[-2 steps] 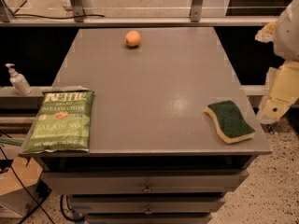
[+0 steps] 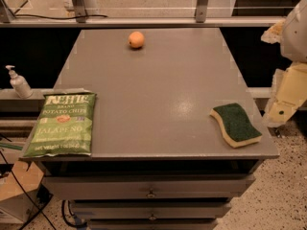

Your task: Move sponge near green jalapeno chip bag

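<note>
The sponge [image 2: 236, 124], dark green on top with a pale yellow body, lies flat near the table's front right corner. The green jalapeno chip bag [image 2: 63, 123] lies flat at the front left corner, far from the sponge. My gripper [image 2: 287, 99] shows as cream-coloured parts off the table's right edge, just right of the sponge, well above table height and not touching it.
An orange [image 2: 136, 39] sits near the back middle of the grey table [image 2: 158, 80]. A soap pump bottle [image 2: 19, 83] stands on a ledge to the left. Drawers are under the table front. A railing runs behind the table.
</note>
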